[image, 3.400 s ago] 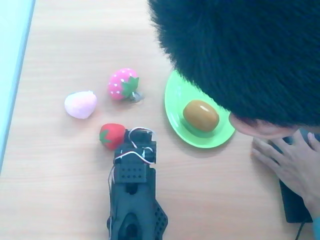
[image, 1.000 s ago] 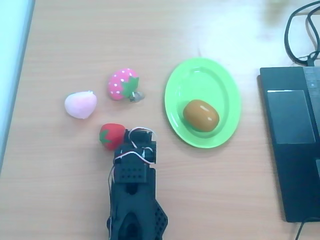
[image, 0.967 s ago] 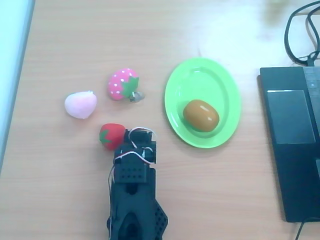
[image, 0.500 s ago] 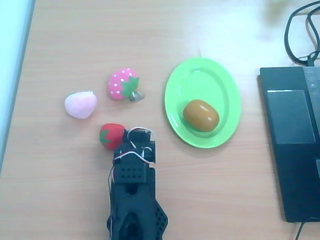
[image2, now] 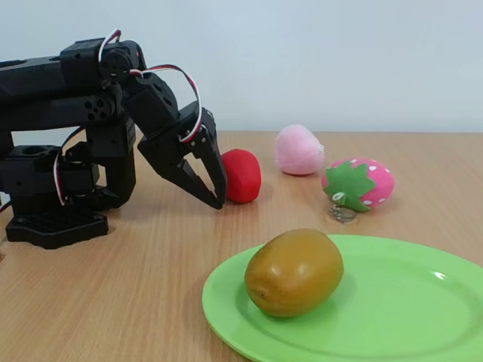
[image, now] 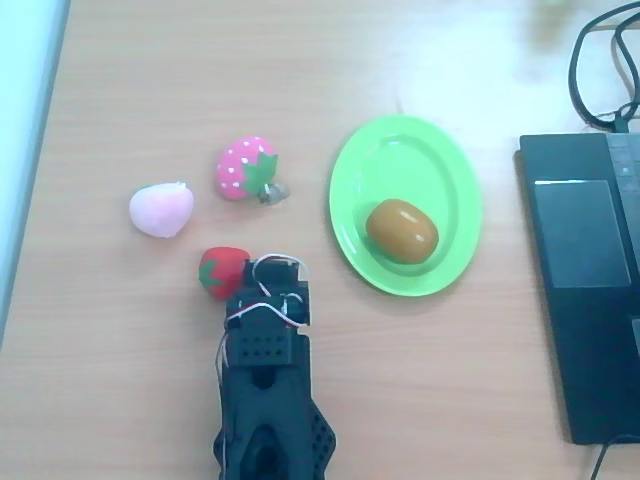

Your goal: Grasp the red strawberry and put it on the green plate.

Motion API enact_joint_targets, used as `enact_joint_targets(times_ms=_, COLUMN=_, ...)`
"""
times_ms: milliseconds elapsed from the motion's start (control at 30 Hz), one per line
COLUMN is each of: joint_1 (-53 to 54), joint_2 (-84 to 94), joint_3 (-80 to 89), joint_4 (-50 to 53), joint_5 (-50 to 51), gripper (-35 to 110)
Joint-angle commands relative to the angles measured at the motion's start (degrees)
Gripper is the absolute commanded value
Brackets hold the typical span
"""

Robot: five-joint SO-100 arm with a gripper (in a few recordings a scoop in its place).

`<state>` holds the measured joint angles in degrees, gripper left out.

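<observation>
The red strawberry point(image: 223, 272) point(image2: 241, 175) lies on the wooden table, small and deep red. My black gripper point(image: 264, 272) point(image2: 218, 200) points down at the table just beside it, on its right in the overhead view and on its left in the fixed view. The jaws meet at the tips, shut, with nothing between them. Whether a finger touches the strawberry is unclear. The green plate point(image: 400, 155) point(image2: 407, 302) is an oval dish to the right in the overhead view, apart from the gripper.
A brown kiwi-like fruit point(image: 402, 231) point(image2: 294, 271) sits on the plate. A pink dotted strawberry point(image: 245, 168) point(image2: 358, 183) and a pale pink peach point(image: 161, 210) point(image2: 299, 150) lie beyond the red one. A dark laptop point(image: 585, 290) and cable point(image: 598, 60) occupy the right edge.
A person's head and hand that covered the upper right 3.4 s ago are gone. The arm has hardly moved. The fruits have not moved.
</observation>
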<state>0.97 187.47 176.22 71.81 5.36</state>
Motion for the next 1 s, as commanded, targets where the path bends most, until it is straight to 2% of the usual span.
enact_joint_targets(times_ms=0, joint_1=0.3, joint_2=1.3, joint_3=0.2, joint_4=0.7, joint_5=-0.8, gripper=-8)
enact_joint_targets(times_ms=667, joint_1=-6.5, joint_2=1.3, joint_3=-5.0, joint_4=-0.5, joint_5=-8.6, gripper=-8)
enact_joint_targets(times_ms=967, joint_1=-8.1, joint_2=1.4, joint_3=-6.9, joint_4=-0.3, joint_5=-6.7, gripper=-8)
